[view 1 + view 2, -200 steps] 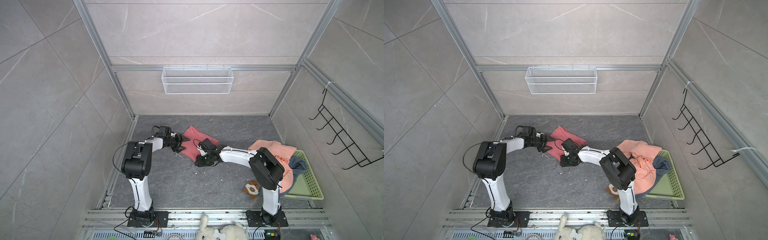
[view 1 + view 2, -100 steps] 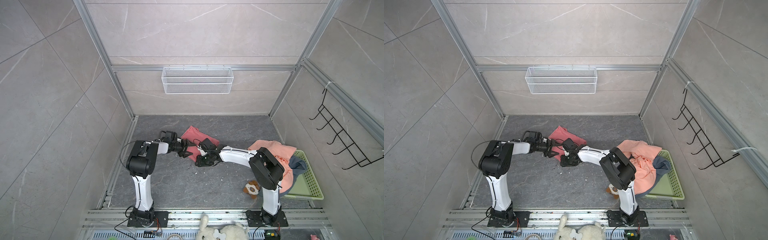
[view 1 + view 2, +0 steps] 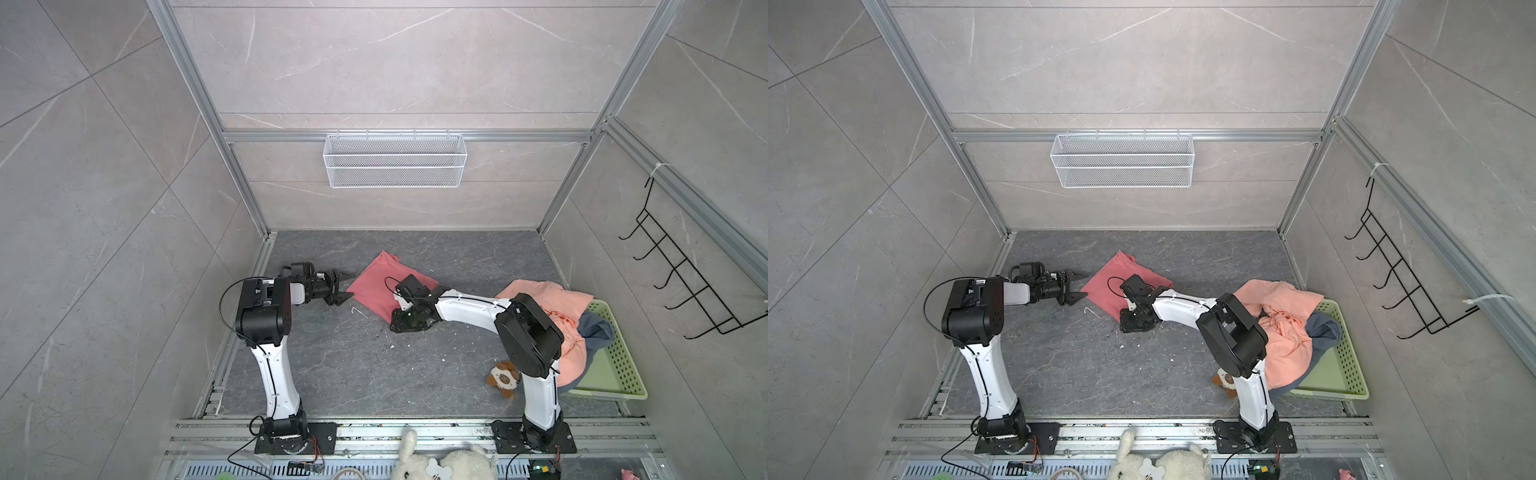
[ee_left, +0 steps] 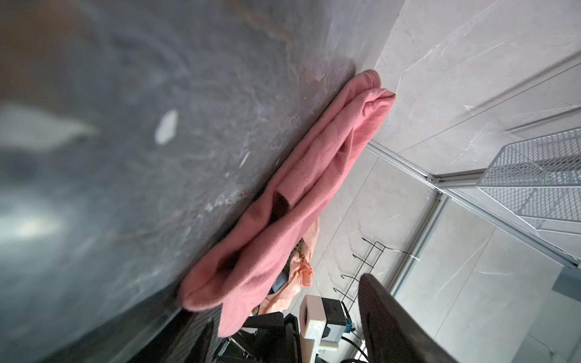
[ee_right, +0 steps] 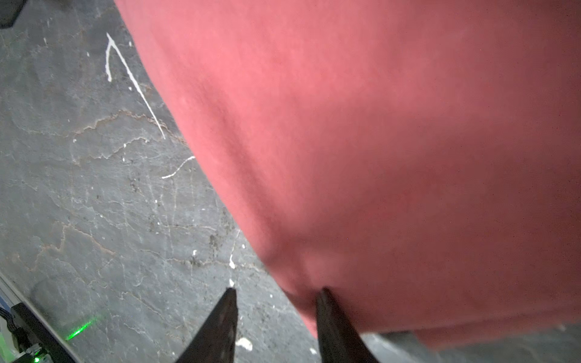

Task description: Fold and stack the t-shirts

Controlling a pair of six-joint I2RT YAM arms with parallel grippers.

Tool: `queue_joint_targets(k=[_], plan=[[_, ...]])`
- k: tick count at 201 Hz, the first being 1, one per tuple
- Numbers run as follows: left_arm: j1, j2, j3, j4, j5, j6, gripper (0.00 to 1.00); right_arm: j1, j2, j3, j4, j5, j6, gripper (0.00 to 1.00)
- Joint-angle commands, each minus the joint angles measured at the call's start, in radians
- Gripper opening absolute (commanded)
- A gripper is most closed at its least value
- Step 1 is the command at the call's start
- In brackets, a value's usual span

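Left end effector (image 3: 354, 284), jaws wide and empty, lies just beside the folded red t-shirt (image 3: 374, 286) on the bench (image 3: 353, 365). Right end effector (image 5: 276, 290), half-open and empty, straddles the shirt's near edge. Advisable next: pinch all layers together.

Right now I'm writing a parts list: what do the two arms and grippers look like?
The left arm and right arm have white curved links, black joint housings and black base plates. The left gripper and right gripper are black, with two tapered pointed fingers each. A thin black cable loops off each arm.
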Motion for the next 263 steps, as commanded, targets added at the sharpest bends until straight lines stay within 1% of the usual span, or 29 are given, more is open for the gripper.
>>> queue_joint_targets(k=[1, 36, 59, 75, 97, 115, 131, 138, 155, 168, 172, 174, 178, 187, 206, 218, 233, 263], plan=[[0.006, 0.045, 0.021, 0.015, -0.071, 0.004, 0.72, 0.002, 0.089, -0.014, -0.115, 0.045, -0.021, 0.44], [0.007, 0.021, 0.053, -0.039, -0.071, 0.042, 0.72, 0.003, 0.072, 0.018, -0.126, 0.040, -0.032, 0.45], [0.009, -0.028, 0.067, -0.108, -0.079, 0.089, 0.72, 0.001, 0.038, 0.048, -0.131, 0.045, -0.037, 0.48], [0.009, -0.079, 0.082, -0.198, -0.099, 0.157, 0.72, 0.001, 0.007, 0.078, -0.134, 0.066, -0.036, 0.52], [-0.004, -0.156, 0.118, -0.369, -0.137, 0.276, 0.71, 0.001, -0.052, 0.114, -0.116, 0.103, -0.023, 0.56], [-0.039, -0.207, 0.173, -0.528, -0.174, 0.402, 0.71, -0.008, -0.110, 0.120, -0.073, 0.194, 0.028, 0.61], [-0.099, -0.234, 0.249, -0.694, -0.261, 0.546, 0.72, -0.033, -0.165, 0.091, -0.017, 0.261, 0.113, 0.66], [-0.130, -0.238, 0.280, -0.744, -0.302, 0.593, 0.72, -0.047, -0.190, 0.075, 0.002, 0.296, 0.161, 0.70], [-0.201, -0.229, 0.347, -0.819, -0.396, 0.685, 0.72, -0.089, -0.252, 0.018, 0.045, 0.353, 0.256, 0.76], [-0.256, -0.209, 0.406, -0.857, -0.475, 0.746, 0.74, -0.121, -0.311, -0.032, 0.071, 0.395, 0.297, 0.79], [-0.272, -0.199, 0.429, -0.872, -0.503, 0.764, 0.74, -0.129, -0.329, -0.045, 0.069, 0.414, 0.305, 0.82], [-0.279, -0.194, 0.442, -0.879, -0.517, 0.776, 0.74, -0.133, -0.338, -0.048, 0.067, 0.421, 0.307, 0.89], [-0.295, -0.182, 0.465, -0.892, -0.541, 0.796, 0.75, -0.140, -0.355, -0.059, 0.062, 0.440, 0.308, 0.93], [-0.326, -0.152, 0.515, -0.920, -0.594, 0.828, 0.75, -0.157, -0.393, -0.073, 0.033, 0.480, 0.306, 0.99], [-0.387, -0.082, 0.629, -0.984, -0.702, 0.883, 0.80, -0.182, -0.473, -0.103, -0.034, 0.562, 0.298, 0.99], [-0.417, -0.049, 0.676, -1.002, -0.777, 0.899, 0.81, -0.190, -0.529, -0.130, -0.067, 0.612, 0.299, 0.99], [-0.447, -0.016, 0.713, -1.021, -0.868, 0.912, 0.82, -0.197, -0.592, -0.159, -0.115, 0.668, 0.316, 0.99], [-0.495, 0.046, 0.747, -1.017, -1.037, 0.948, 0.82, -0.202, -0.741, -0.227, -0.223, 0.737, 0.352, 0.99]])
